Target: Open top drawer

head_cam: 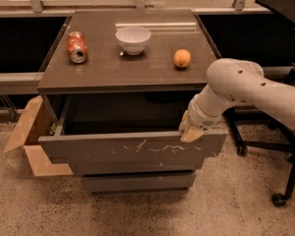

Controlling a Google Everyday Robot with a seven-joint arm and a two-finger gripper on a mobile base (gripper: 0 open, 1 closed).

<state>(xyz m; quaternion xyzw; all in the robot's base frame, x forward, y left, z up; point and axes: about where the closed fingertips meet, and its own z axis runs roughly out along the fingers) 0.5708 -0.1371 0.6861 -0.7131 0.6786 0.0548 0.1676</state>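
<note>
The top drawer is a wide dark grey front with white squiggly scratches across its middle-right. It stands pulled well out from the cabinet, its dark inside showing behind the front panel. My gripper hangs from the white arm coming in from the right. It sits on the drawer front's top edge near the right end, its tan fingertips hooked over the rim.
On the cabinet top lie a crushed red can, a white bowl and an orange. An open cardboard box stands at the left of the cabinet. Black chair legs with casters are at right.
</note>
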